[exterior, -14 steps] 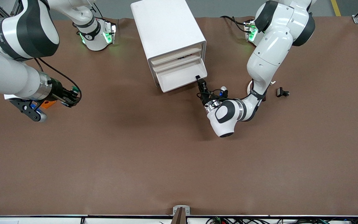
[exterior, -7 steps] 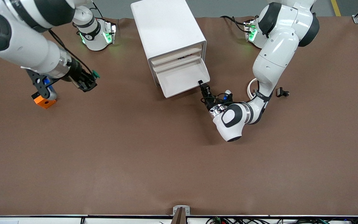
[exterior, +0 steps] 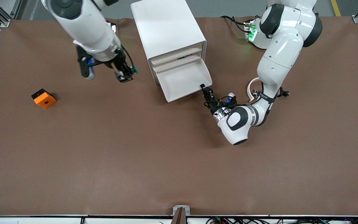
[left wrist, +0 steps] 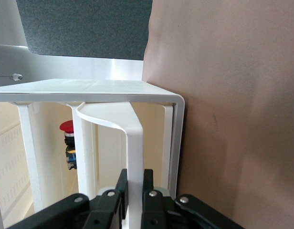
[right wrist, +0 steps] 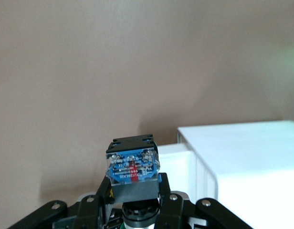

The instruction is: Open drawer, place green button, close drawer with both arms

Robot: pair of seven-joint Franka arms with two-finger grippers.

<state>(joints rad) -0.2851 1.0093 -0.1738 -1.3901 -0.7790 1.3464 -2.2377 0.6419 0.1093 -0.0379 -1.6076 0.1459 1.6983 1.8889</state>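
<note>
The white cabinet (exterior: 166,28) stands at the table's robot end, its lowest drawer (exterior: 183,81) pulled out toward the front camera. My left gripper (exterior: 204,89) is shut on the drawer's white handle strip (left wrist: 135,143) at the corner toward the left arm's end; in the left wrist view my left gripper (left wrist: 135,180) pinches that strip from both sides. My right gripper (exterior: 125,75) is up over the table beside the cabinet, toward the right arm's end, shut on the button (exterior: 134,70). In the right wrist view my right gripper (right wrist: 133,193) holds the button (right wrist: 132,167) bluish end out.
An orange square block (exterior: 43,98) lies toward the right arm's end. A white curved band (exterior: 251,86) with small black clips (exterior: 284,92) lies under the left arm. A red-capped part (left wrist: 67,127) sits in an upper drawer.
My right arm has swung from over the orange block to beside the cabinet, carrying the button. My left gripper has pulled the drawer farther out toward the front camera.
</note>
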